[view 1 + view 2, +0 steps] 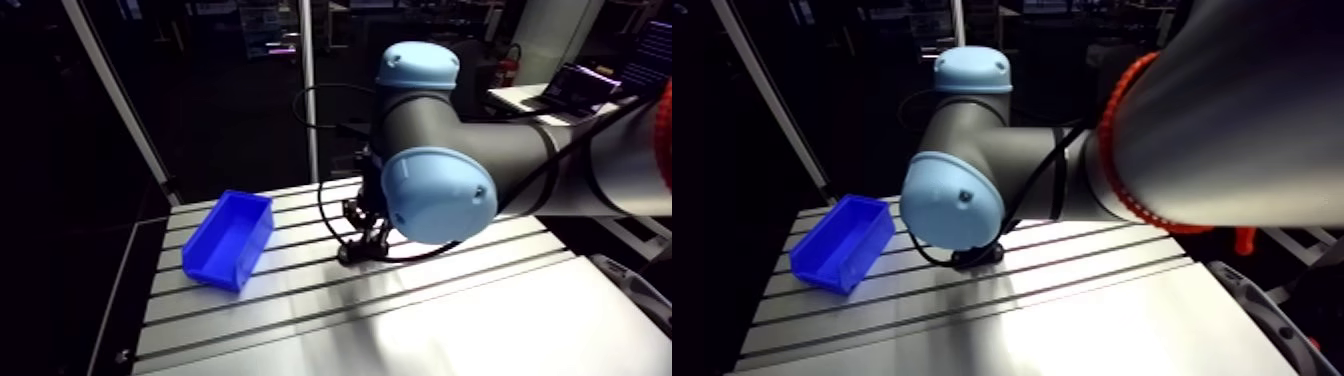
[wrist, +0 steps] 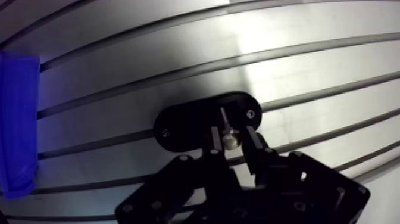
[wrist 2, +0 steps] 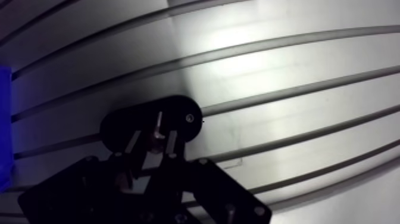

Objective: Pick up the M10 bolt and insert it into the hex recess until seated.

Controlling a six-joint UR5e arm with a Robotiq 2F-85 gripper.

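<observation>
In the wrist view you see the gripper (image 2: pixel 231 142) with its two black fingers (image 2: pixel 253 146) drawn close together, and they pinch the bolt (image 2: pixel 229 136) between the tips. The bolt's pale head sits between the fingertips, and its thin shank points away from the gripper, a little tilted.

Directly under the fingertips and a little ahead of them lies a black oval plate (image 2: pixel 190 122), flat on the table (image 2: pixel 309 53). It has small screws near its ends. The shank of the bolt crosses over this plate. You cannot tell whether its tip touches the plate, because the plate is too dark to show any recess.

The table is of bright metal with long dark slots, which run across under the plate and the gripper.

Farther off, well apart to one side of the gripper, a blue bin (image 1: pixel 228 240) stands on the table. In the arm view its open top shows.
</observation>
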